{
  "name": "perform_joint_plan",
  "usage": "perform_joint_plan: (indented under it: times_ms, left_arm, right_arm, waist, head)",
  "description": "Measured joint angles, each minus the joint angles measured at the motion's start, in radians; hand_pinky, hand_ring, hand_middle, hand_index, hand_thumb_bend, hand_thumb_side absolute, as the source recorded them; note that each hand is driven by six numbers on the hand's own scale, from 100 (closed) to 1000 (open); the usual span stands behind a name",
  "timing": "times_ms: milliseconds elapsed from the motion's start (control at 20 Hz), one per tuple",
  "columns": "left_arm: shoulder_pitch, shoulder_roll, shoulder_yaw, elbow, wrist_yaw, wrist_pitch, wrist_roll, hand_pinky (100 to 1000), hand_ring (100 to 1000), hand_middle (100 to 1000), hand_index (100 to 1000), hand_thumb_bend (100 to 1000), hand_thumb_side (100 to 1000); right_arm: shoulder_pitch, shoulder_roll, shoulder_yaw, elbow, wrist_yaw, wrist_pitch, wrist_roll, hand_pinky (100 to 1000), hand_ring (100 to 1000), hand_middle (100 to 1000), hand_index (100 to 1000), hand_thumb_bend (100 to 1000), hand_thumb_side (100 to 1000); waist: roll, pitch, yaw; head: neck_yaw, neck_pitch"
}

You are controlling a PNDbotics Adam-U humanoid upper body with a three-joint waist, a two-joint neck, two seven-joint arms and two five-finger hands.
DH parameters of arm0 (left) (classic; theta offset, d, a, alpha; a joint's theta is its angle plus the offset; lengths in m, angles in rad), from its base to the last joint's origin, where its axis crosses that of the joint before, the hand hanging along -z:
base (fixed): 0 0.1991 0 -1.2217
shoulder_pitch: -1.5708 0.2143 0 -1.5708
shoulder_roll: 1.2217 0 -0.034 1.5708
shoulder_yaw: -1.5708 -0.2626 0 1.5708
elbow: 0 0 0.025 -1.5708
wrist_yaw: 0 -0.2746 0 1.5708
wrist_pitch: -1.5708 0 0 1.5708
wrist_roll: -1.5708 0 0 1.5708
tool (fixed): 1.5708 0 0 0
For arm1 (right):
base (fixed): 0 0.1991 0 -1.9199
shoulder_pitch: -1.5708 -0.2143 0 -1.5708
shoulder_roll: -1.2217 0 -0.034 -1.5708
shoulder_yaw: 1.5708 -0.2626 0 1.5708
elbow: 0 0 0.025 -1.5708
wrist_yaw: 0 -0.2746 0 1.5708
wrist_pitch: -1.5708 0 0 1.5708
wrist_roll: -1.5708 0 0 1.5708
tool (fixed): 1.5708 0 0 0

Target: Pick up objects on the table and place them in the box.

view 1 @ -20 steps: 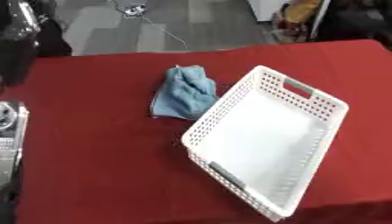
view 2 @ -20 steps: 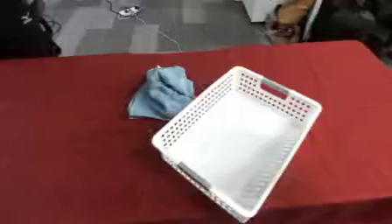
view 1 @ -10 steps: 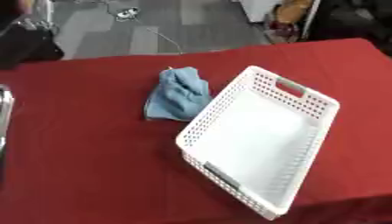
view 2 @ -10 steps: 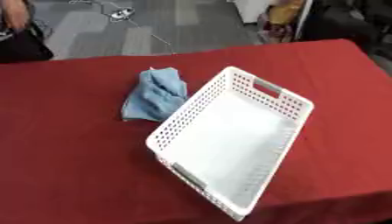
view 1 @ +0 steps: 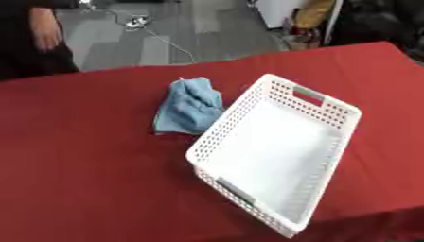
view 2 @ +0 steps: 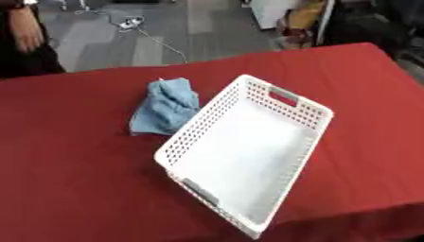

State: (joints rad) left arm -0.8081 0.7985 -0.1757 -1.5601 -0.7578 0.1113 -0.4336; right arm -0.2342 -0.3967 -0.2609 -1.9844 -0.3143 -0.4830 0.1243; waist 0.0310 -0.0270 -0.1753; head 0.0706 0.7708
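We see neither hand in either view, so we cannot tell their state. A crumpled blue cloth (view 1: 189,111) lies on the red table (view 1: 83,165), touching the left wall of the white box (view 1: 278,160), which sits askew.

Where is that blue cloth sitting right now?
The blue cloth lies crumpled on the red table, left of centre in both eye views, right against the left long wall of the white basket, which is empty.
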Motion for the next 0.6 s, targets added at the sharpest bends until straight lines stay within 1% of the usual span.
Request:
perform_joint_plan:
  times_ms: [150, 200, 250, 400, 450, 500, 600]
  left_arm:
    - [-0.082, -0.107, -0.034, 0.167, -0.103, -0.027, -0.046, 659, 803, 892, 989, 457, 587]
    - [-0.103, -0.143, -0.038, 0.224, -0.139, -0.035, -0.049, 637, 791, 895, 989, 425, 620]
    - [-0.119, -0.178, -0.04, 0.282, -0.172, -0.04, -0.049, 639, 792, 895, 989, 427, 618]
    - [-0.158, -0.279, -0.034, 0.456, -0.262, -0.053, -0.025, 617, 775, 891, 988, 403, 655]
    - [-0.163, -0.311, -0.028, 0.51, -0.291, -0.054, -0.011, 621, 777, 891, 989, 407, 652]
    - [-0.163, -0.34, -0.02, 0.561, -0.318, -0.053, 0.005, 609, 772, 893, 991, 392, 673]
    - [-0.164, -0.392, 0.002, 0.655, -0.368, -0.046, 0.04, 598, 767, 891, 990, 379, 684]
  right_arm:
    - [0.0, 0.0, 0.002, 0.0, -0.001, 0.001, 0.002, 807, 853, 830, 956, 100, 1000]
    - [0.0, 0.0, 0.005, 0.0, -0.001, 0.002, 0.003, 808, 853, 831, 957, 100, 1000]
    - [0.0, 0.001, 0.006, 0.0, -0.002, 0.003, 0.006, 808, 853, 831, 957, 100, 1000]
    - [0.0, 0.001, 0.01, 0.0, -0.007, 0.004, 0.012, 808, 854, 831, 957, 100, 1000]
    - [0.0, 0.001, 0.012, 0.0, -0.009, 0.004, 0.014, 808, 853, 831, 957, 100, 1000]
    - [0.0, 0.002, 0.012, 0.0, -0.009, 0.004, 0.015, 808, 854, 831, 957, 100, 1000]
    - [-0.001, 0.002, 0.015, 0.0, -0.012, 0.006, 0.02, 808, 853, 831, 957, 100, 1000]
  waist:
    - [-0.002, 0.0, -0.001]
    - [-0.002, 0.0, -0.001]
    - [-0.002, 0.0, -0.001]
    - [-0.006, 0.001, -0.007]
    - [-0.007, 0.001, -0.008]
    - [-0.007, 0.001, -0.008]
    - [-0.008, 0.003, -0.012]
  head:
    - [0.013, 0.0]
    - [0.019, 0.0]
    - [0.025, 0.0]
    - [0.044, 0.0]
    - [0.05, 0.0]
    - [0.054, 0.0]
    - [0.064, 0.0]
